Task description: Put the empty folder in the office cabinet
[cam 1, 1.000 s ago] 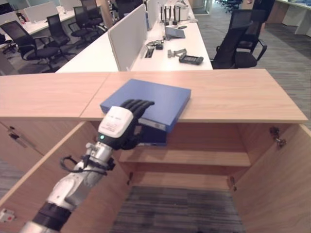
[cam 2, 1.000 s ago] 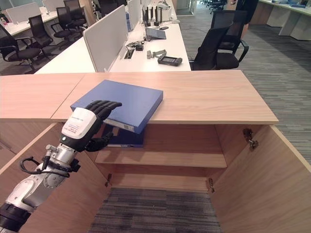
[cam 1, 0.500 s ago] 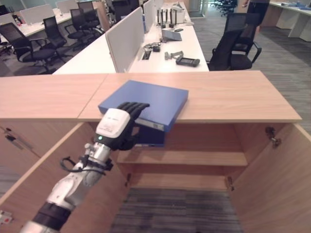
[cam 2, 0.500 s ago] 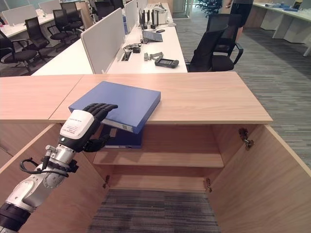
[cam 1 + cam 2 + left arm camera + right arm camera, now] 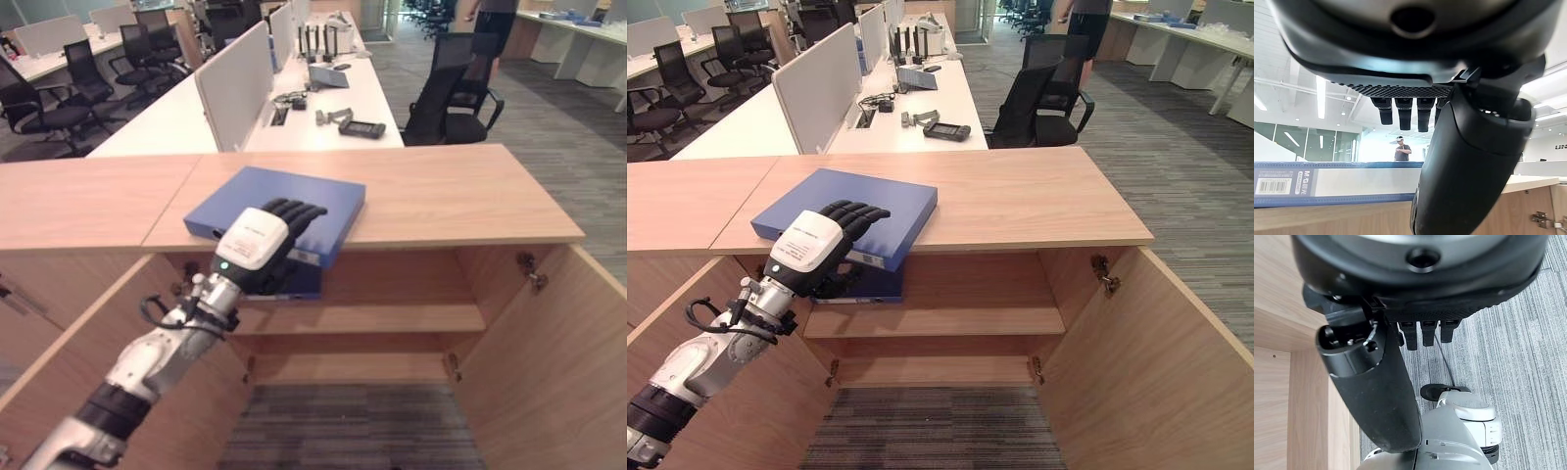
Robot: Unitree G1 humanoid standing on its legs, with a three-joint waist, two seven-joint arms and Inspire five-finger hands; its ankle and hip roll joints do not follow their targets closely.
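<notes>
Task hardly begun. Blue folder (image 5: 279, 208) lying flat on cabinet top (image 5: 460, 191), overhanging its front edge near the left corner. Left robot hand (image 5: 263, 238) just above it, fingers straight, not clamped. Right robot hand (image 5: 1386, 382) idle, fingers relaxed. Shelf (image 5: 392, 317) below not yet reached.

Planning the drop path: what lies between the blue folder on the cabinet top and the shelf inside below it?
A second blue folder on the shelf, under the blue folder the left hand reaches for; left eye view too.
</notes>
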